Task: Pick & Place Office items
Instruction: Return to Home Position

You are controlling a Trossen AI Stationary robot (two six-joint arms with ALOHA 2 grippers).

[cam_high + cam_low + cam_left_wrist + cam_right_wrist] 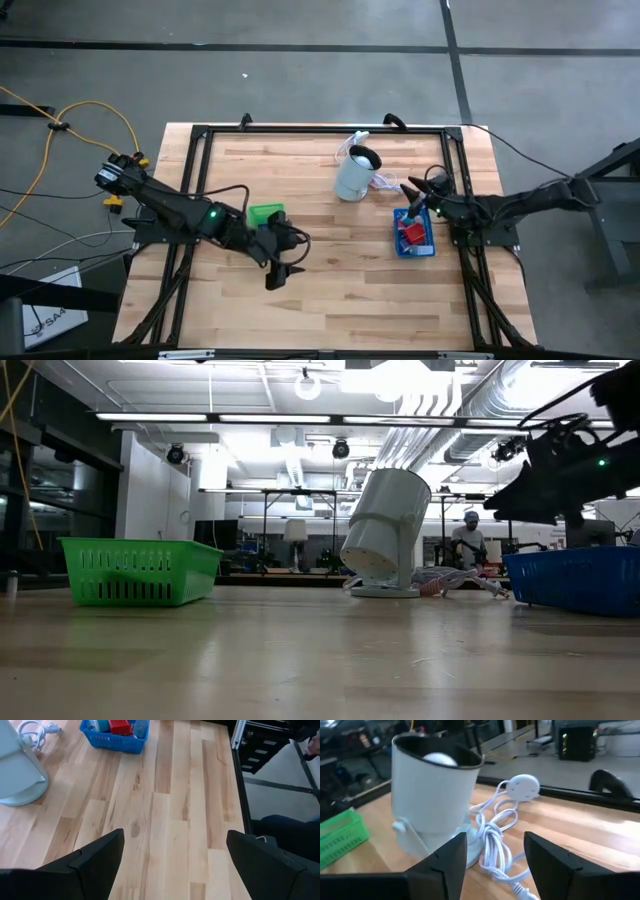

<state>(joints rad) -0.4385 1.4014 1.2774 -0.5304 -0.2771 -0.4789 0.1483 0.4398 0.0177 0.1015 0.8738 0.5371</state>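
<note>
Nearest the table's front edge we find the left gripper point(287, 260), its fingers point(95, 865) spread wide with only the bare wooden table point(170, 795) between them. It grasps nothing and hangs above the boards, aimed across toward the blue tray point(570, 585). Its arm reaches in from the left edge, elbow bent. Just behind it sits the green tray point(140, 572).

Across the table we see the right gripper point(420, 187) likewise released, fingers parted and empty. It is raised near the blue tray's far end and faces the pale appliance point(355, 178), which leans on its base with a white cord point(495, 832) coiled beside it. The right arm stretches in from the right edge.

The office items point(412, 234) lie heaped inside the blue tray, a red piece point(120, 726) among blue ones. On the floor left of the table a white sheet point(45, 318) bears lettering we cannot read. Farther off, a person point(470, 538) stands in the room.
</note>
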